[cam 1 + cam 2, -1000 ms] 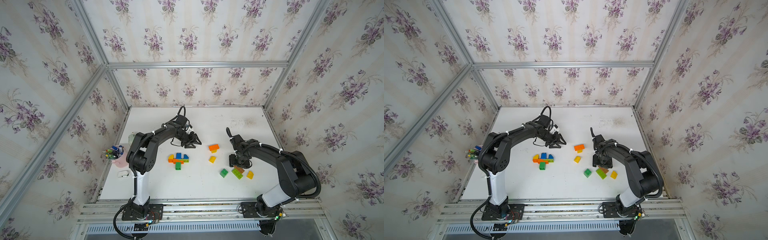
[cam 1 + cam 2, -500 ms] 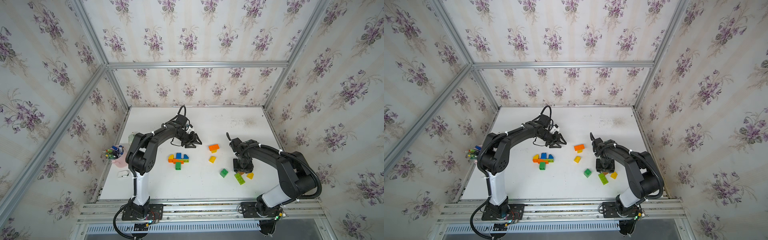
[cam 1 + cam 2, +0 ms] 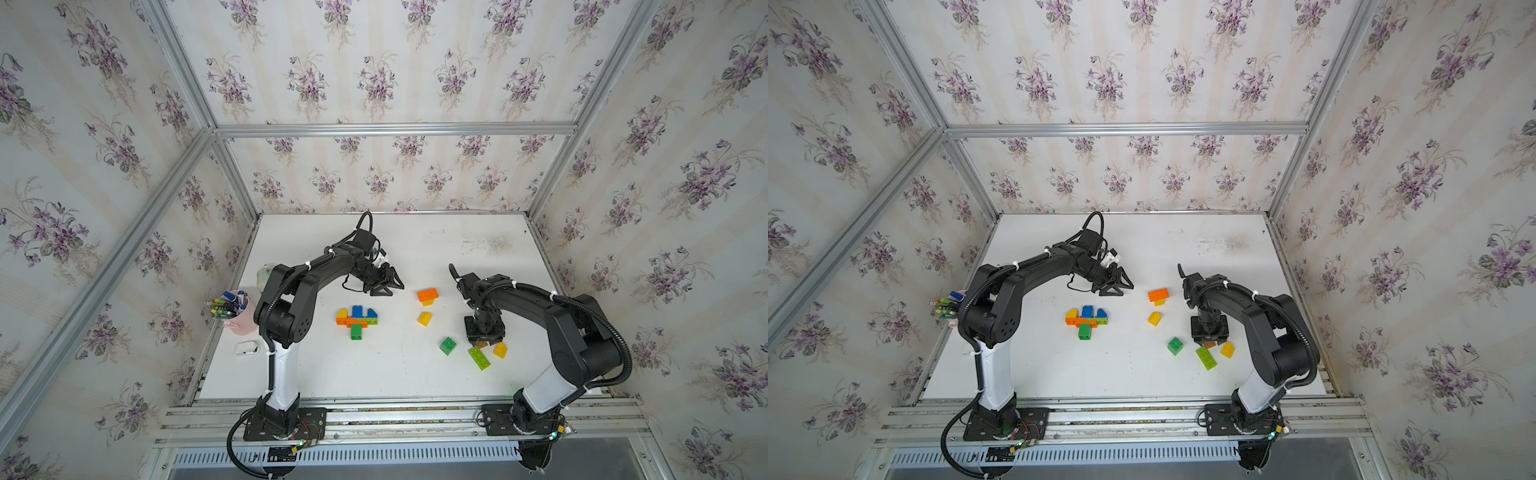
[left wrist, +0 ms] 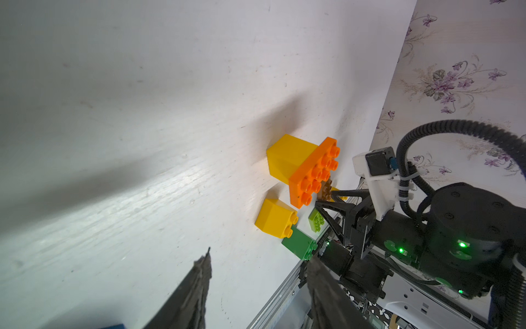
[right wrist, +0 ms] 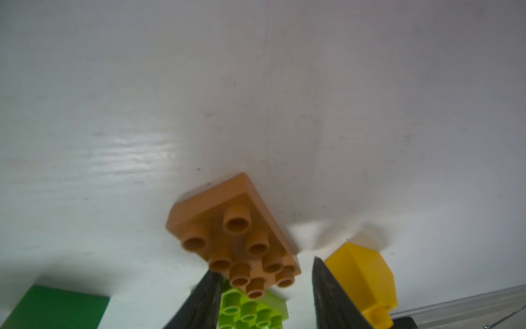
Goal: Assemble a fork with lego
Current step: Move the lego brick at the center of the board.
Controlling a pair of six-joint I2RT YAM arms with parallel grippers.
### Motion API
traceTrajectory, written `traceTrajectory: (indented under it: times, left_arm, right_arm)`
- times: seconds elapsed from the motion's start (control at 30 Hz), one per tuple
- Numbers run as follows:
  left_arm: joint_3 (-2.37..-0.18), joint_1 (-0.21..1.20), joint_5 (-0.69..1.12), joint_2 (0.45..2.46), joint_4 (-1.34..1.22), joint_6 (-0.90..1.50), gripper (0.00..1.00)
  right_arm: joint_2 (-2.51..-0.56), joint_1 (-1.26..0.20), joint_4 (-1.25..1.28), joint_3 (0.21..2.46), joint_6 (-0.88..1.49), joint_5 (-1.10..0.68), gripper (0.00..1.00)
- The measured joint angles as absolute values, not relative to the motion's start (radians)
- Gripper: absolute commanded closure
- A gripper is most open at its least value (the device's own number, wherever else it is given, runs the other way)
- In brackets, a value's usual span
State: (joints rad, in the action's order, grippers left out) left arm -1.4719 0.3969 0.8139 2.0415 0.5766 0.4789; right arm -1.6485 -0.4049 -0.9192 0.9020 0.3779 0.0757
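Note:
A part-built lego piece (image 3: 356,320) of orange, blue, yellow, lime and green bricks lies flat mid-table. My left gripper (image 3: 388,286) hovers behind it, open and empty, as the left wrist view (image 4: 260,253) shows. My right gripper (image 3: 484,338) points down over a brown brick (image 5: 233,233) that leans on a lime brick (image 3: 479,357). The brown brick's near end sits between the fingertips (image 5: 263,266), touching one finger, with a gap to the other. Loose nearby are an orange plate on a yellow brick (image 3: 427,295), a yellow brick (image 3: 424,318), a dark green brick (image 3: 447,345) and another yellow one (image 3: 500,350).
A pink cup of marker pens (image 3: 237,316) and a small white object (image 3: 247,347) stand at the table's left edge. An aluminium rail (image 3: 374,405) runs along the front. Wallpapered walls close in the other three sides.
My right gripper has moved toward the front edge over the brown and lime bricks and narrowed its jaws. The lime brick slid slightly forward. The left arm has not moved.

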Motion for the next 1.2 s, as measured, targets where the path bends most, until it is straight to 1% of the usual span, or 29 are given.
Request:
traceTrajectory:
  times: [0.23, 0.47, 0.53, 0.6, 0.83, 1.0, 1.2]
  left_arm:
    - [-1.480, 0.397, 0.813, 2.042, 0.580, 0.479, 0.44]
    - [-1.485, 0.397, 0.813, 2.053, 0.583, 0.484, 0.44]
    - [-1.486, 0.397, 0.813, 2.053, 0.586, 0.484, 0.44]
    - [-1.488, 0.397, 0.813, 2.053, 0.587, 0.484, 0.44]
    - [-1.486, 0.397, 0.812, 2.053, 0.594, 0.483, 0.44]
    - [-1.485, 0.397, 0.810, 2.053, 0.594, 0.484, 0.44]
    - [-1.488, 0.397, 0.808, 2.053, 0.598, 0.487, 0.43]
  right_arm:
    - [-1.675, -0.404, -0.895, 0.931, 0.341, 0.037, 0.49]
    - [-1.710, -0.399, -0.895, 0.956, 0.318, 0.009, 0.57]
    - [-1.721, -0.399, -0.901, 0.967, 0.310, 0.006, 0.62]
    - [-1.729, -0.402, -0.908, 0.980, 0.305, 0.004, 0.64]
    - [-1.753, -0.402, -0.886, 1.029, 0.263, 0.011, 0.71]
    - [-1.774, -0.401, -0.815, 1.083, 0.196, 0.017, 0.72]
    - [-1.789, -0.402, -0.775, 1.144, -0.029, 0.009, 0.70]
